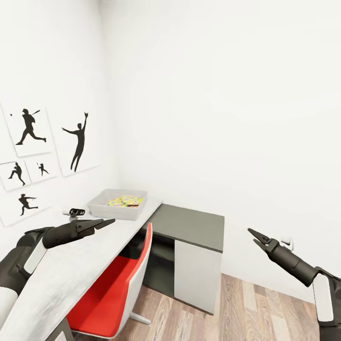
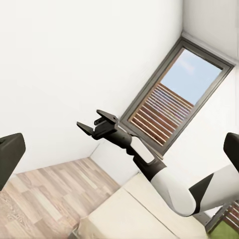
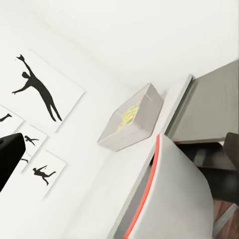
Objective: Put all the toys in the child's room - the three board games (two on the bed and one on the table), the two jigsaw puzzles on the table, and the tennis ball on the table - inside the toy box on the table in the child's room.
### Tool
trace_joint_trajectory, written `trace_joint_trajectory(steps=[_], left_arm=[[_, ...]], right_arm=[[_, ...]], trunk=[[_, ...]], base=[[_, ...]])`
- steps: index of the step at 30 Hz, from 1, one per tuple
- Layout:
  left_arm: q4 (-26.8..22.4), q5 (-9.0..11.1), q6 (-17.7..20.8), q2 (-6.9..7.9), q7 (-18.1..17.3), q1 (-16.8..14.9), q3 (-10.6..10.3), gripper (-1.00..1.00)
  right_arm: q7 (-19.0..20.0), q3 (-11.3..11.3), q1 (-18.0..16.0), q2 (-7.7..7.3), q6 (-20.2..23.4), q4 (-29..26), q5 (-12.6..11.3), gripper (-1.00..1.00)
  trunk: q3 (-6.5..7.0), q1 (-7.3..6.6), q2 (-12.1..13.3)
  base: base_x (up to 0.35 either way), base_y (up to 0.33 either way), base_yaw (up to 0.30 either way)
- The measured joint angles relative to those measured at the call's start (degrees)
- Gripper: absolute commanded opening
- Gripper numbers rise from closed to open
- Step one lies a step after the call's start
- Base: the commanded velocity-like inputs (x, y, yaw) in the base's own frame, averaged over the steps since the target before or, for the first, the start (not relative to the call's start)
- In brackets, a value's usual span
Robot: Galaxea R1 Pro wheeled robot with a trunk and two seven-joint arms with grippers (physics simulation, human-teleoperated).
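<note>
both pairs of dark fingers hold nothing. the left gripper (image 1: 106, 221), at the lower left of the head view, hangs over the long pale grey desk top (image 1: 57, 279) with its tips nearly together, pointing toward the bin. the right gripper (image 1: 252, 232), at the lower right, hangs over the wood-plank floor (image 1: 265, 308) with tips that look open in the head view, and the left wrist view shows its jaws wide apart (image 2: 92, 124).

the shallow pale grey-white plastic toy box (image 1: 117, 204) sits at the far end of the desk, left of centre, against the wall near the black baseball-player silhouette prints (image 1: 78, 141). inside it lies at least one flat box patterned in bright multicoloured jigsaw pieces (image 1: 124, 201), so i judge part of the job done. the rest of the desk looks bare. a red and white chair (image 1: 118, 289) is tucked at the desk, beside the dark grey cabinet (image 1: 192, 227).

no board games or tennis ball are visible; whether they lie in the bin i cannot tell. the plain beige mattress (image 2: 134, 214) appears bare where the left wrist view shows it.
</note>
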Motion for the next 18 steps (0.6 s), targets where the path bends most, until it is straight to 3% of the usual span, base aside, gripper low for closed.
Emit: trace_joint_trajectory(steps=[18], left_arm=[[0.01,0.01,0.0,0.07,0.0,-0.01,0.07,1.0]], right_arm=[[-0.28,0.03,0.0,-0.33,0.01,1.73,0.02,1.0]], trunk=[[0.0,-0.01,0.0]], base=[[-0.039,-0.003,-0.273]])
